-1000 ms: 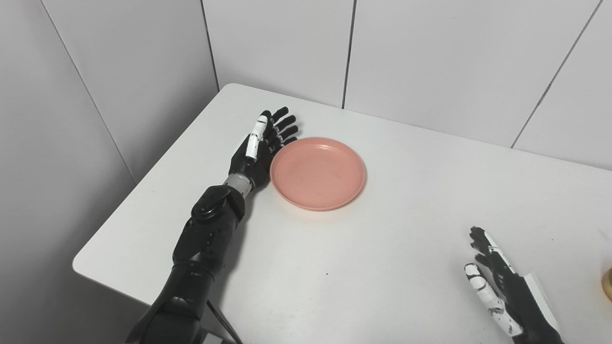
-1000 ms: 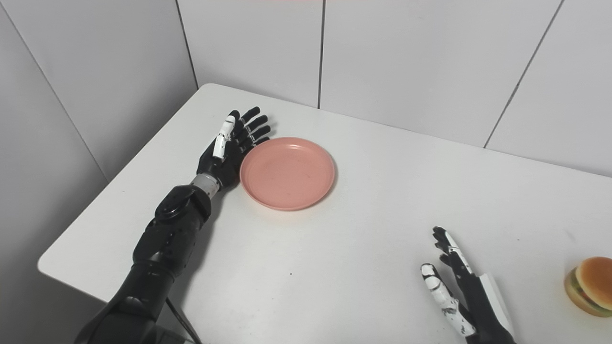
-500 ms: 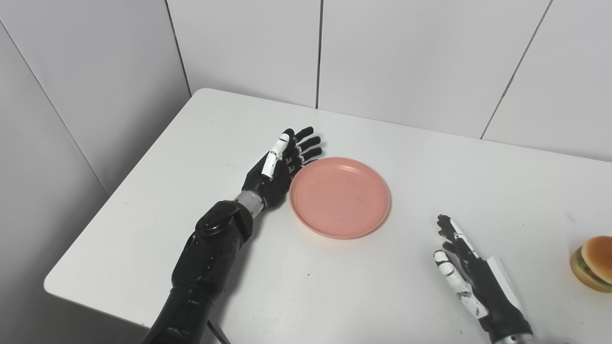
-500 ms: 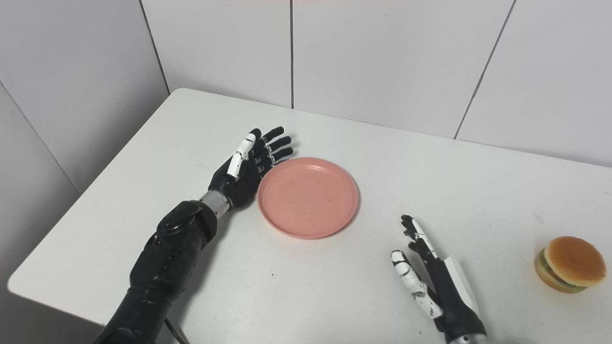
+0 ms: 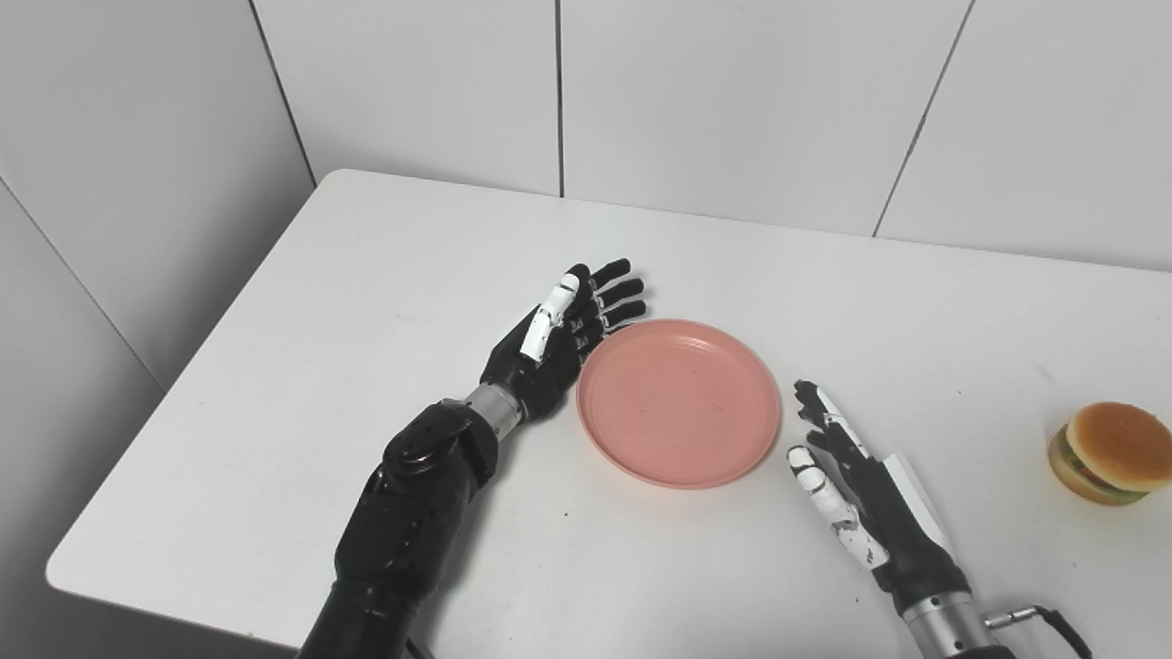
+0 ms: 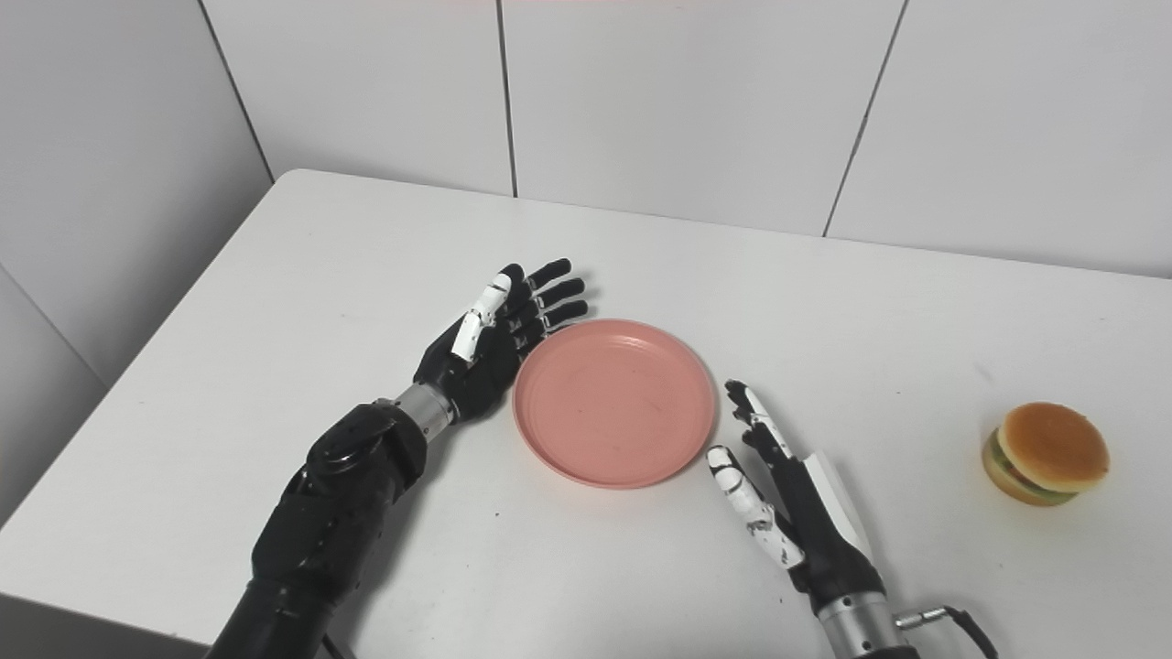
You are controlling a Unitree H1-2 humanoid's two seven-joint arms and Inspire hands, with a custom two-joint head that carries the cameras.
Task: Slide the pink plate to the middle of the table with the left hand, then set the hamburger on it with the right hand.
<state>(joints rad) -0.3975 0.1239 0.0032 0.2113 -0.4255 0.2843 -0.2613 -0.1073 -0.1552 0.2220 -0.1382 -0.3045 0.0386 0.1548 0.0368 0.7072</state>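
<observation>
Pink plate (image 5: 679, 403) is sliding rightward toward the table's (image 5: 275, 384) middle, my flat, spread-fingered left hand (image 5: 558, 343) pushing its left rim, while my empty right hand (image 5: 856, 480) is waiting apart-fingered, hamburger (image 5: 1103, 439) far right.

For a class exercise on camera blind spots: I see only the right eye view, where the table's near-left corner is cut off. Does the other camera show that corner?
Observer: Yes. In the left eye view the table shows its near-left corner, which is rounded.
Operator: How close to that corner does the left arm come in?
Observer: The left arm crosses the front edge well to the right of the corner, with a stretch of bare edge between them.
</observation>
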